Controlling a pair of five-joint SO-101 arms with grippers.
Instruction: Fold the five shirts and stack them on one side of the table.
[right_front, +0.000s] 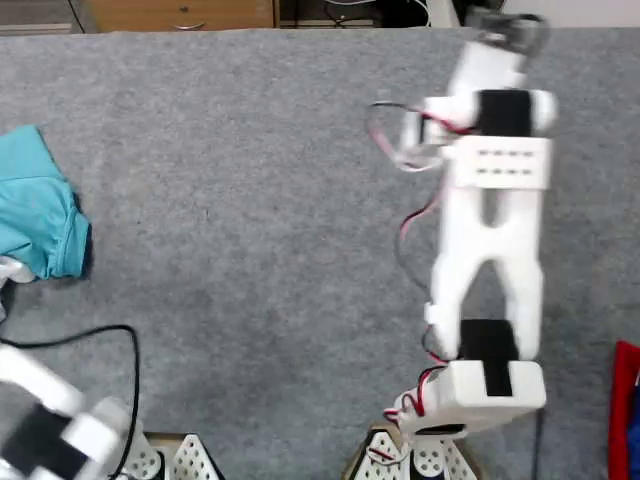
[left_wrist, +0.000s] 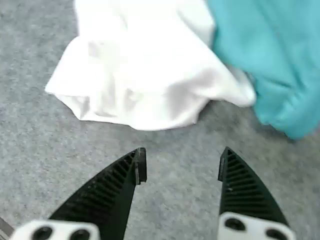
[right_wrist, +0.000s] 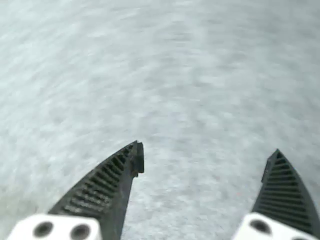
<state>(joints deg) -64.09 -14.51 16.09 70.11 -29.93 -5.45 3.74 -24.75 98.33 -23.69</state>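
1. High view: the teal shirt (right_front: 40, 215) lies crumpled at the left edge of the grey table (right_front: 250, 200), and the frame cuts part of it off. The left arm (right_front: 55, 430) sits at the near left corner, also cut off, so its claw cannot be made out here. A black cable (right_front: 125, 350) loops beside it. The right arm (right_front: 490, 230) stretches away over the right half of the table, well apart from the teal shirt, and its far end is blurred. A red and blue thing (right_front: 626, 410) pokes in at the right edge, with too little showing to tell what it is.

2. Left wrist view: the left claw (left_wrist: 182, 165) is partly open and holds nothing, hanging over bare grey table. Just beyond its tips lies a rumpled white shirt (left_wrist: 140, 70), not touching them. The teal shirt (left_wrist: 265, 55) overlaps one side of the white one and runs out of frame.

3. Right wrist view: the right claw (right_wrist: 207, 155) is spread very wide and is empty, with bare grey table (right_wrist: 175, 75) beneath and beyond it. The surface looks blurred.
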